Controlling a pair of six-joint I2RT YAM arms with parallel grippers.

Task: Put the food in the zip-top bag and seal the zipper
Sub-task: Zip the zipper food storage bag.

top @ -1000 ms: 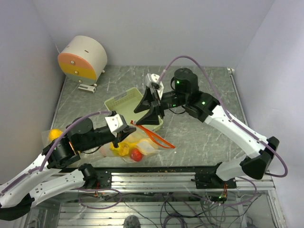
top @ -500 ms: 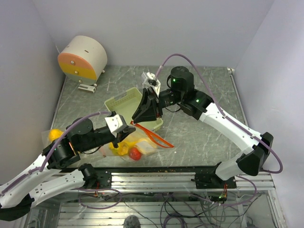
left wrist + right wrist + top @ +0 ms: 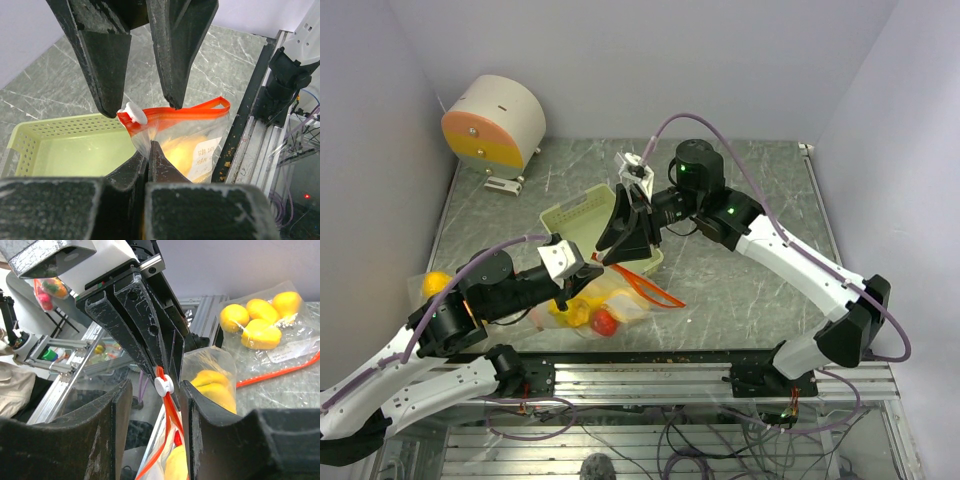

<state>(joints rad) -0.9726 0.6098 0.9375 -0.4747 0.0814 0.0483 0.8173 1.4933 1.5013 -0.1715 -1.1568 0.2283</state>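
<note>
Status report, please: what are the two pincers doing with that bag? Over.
Left pincer shut on zip-top bag, just under the zipper. Right pincer open, straddling the white slider. Yellow food inside bag. Green tray alongside, not blocking.

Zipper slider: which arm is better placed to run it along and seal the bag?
Right. The right fingers straddle the white slider at the zipper end; the left fingers are shut on the bag just below, anchoring it.
</note>
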